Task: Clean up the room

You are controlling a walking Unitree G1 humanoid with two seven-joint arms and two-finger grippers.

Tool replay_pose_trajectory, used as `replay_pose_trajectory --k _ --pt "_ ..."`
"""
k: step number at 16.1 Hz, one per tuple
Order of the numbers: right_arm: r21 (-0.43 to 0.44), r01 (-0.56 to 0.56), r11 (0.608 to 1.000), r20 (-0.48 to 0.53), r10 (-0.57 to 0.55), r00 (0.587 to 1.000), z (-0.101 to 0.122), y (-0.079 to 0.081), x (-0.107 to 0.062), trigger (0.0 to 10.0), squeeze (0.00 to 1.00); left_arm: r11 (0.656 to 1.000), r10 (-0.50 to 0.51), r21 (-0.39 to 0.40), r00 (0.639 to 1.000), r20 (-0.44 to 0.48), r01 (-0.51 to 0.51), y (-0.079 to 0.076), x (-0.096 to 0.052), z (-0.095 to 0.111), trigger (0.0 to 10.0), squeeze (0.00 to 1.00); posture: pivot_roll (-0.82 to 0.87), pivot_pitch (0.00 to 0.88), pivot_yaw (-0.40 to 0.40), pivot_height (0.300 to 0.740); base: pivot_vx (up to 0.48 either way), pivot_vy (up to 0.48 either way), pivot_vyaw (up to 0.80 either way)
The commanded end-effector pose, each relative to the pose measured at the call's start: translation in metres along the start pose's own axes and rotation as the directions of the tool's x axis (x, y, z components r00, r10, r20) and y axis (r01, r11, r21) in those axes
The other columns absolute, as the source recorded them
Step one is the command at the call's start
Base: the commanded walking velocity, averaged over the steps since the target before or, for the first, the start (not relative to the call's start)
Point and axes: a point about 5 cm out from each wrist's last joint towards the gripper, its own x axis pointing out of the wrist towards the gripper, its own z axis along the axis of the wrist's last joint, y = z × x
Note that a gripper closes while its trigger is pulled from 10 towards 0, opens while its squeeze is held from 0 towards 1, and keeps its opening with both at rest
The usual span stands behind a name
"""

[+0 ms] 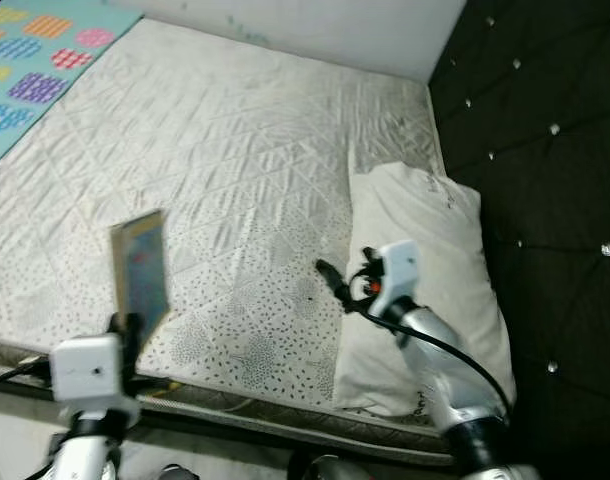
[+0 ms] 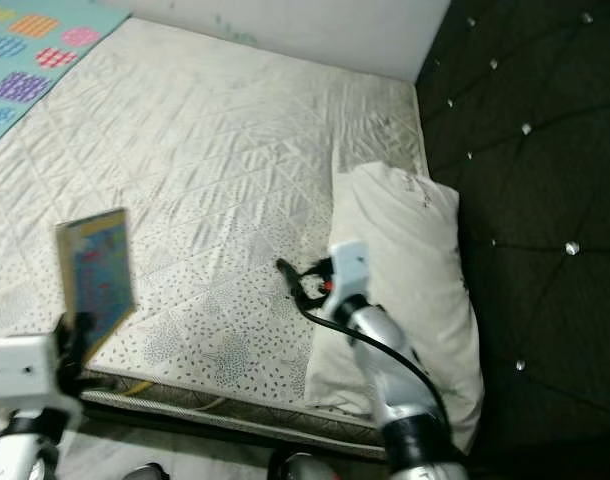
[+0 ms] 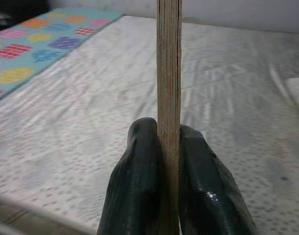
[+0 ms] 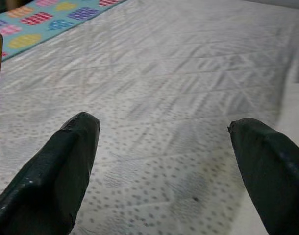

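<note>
A thin colourful picture book (image 1: pixel 141 272) stands upright above the near edge of the bare white mattress (image 1: pixel 235 150). My left gripper (image 1: pixel 130 325) is shut on the book's lower edge. In the left wrist view the book's edge (image 3: pixel 169 73) rises between the two black fingers (image 3: pixel 137 176). My right gripper (image 1: pixel 332 277) hovers open over the mattress just left of a white pillow (image 1: pixel 430 260). Its fingers (image 4: pixel 66 166) are spread wide with nothing between them.
A turquoise blanket with coloured patches (image 1: pixel 35 70) lies on the mattress's far left. A black tufted headboard (image 1: pixel 545 150) runs along the right side. A white wall (image 1: pixel 335 25) stands behind the bed. The mattress's front edge (image 1: pixel 245 405) is right below my arms.
</note>
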Motion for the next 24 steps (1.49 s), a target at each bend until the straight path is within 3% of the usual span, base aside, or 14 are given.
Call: replay_pose_trajectory --k 1,5,9,14,16,19,22,24 --pt "-0.004 -0.004 1.0 -0.008 0.004 1.0 -0.003 -0.003 0.0 10.0 0.0 1.0 0.007 0.0 0.998 0.07 -0.007 -0.002 -0.001 0.012 10.0 0.0 0.12 0.124 -0.195 0.74 0.0 0.0 0.0" --pt "0.003 -0.019 1.0 -0.008 0.019 1.0 -0.005 0.0 0.005 10.0 0.0 0.999 0.032 0.0 0.997 0.077 -0.032 0.001 0.0 0.013 10.0 0.0 0.12 0.12 -0.207 0.74 0.0 0.0 0.0" --pt "0.029 -0.126 0.992 -0.02 0.127 0.992 -0.007 0.025 0.02 10.0 0.0 0.993 0.121 -0.021 0.99 0.066 -0.12 0.003 -0.01 0.009 10.0 0.0 0.17 0.125 -0.269 0.74 0.0 0.0 0.0" --pt "0.046 -0.295 0.954 -0.043 0.297 0.954 -0.007 0.062 0.04 10.0 0.0 0.961 0.277 -0.007 0.96 0.036 -0.277 0.016 -0.04 0.005 10.0 0.0 0.27 0.146 -0.367 0.74 0.0 0.0 0.0" --pt "0.044 -0.303 0.952 -0.039 0.304 0.952 -0.006 0.064 0.043 10.0 0.0 0.959 0.283 -0.009 0.958 0.033 -0.283 0.016 -0.041 0.003 10.0 0.0 0.27 0.142 -0.366 0.74 0.0 0.0 0.0" --pt "0.028 -0.228 0.973 -0.013 0.228 0.974 -0.001 0.046 0.041 10.0 0.0 0.976 0.217 -0.017 0.975 0.05 -0.217 0.01 -0.021 0.003 10.0 0.0 0.2 0.117 -0.313 0.74 0.0 0.0 0.0" --pt "0.002 -0.089 0.996 0.02 0.089 0.996 0.003 0.011 0.028 10.0 0.0 0.994 0.106 -0.031 0.991 0.076 -0.104 -0.001 0.007 0.002 10.0 0.0 0.09 0.083 -0.228 0.74 0.0 0.0 0.0" --pt "-0.02 0.026 0.999 0.048 -0.025 0.999 0.007 -0.015 0.01 10.0 0.0 0.999 0.003 -0.04 0.996 0.091 0.0 -0.015 0.031 0.002 10.0 0.0 -0.02 0.064 -0.149 0.74 0.0 0.0 0.0"
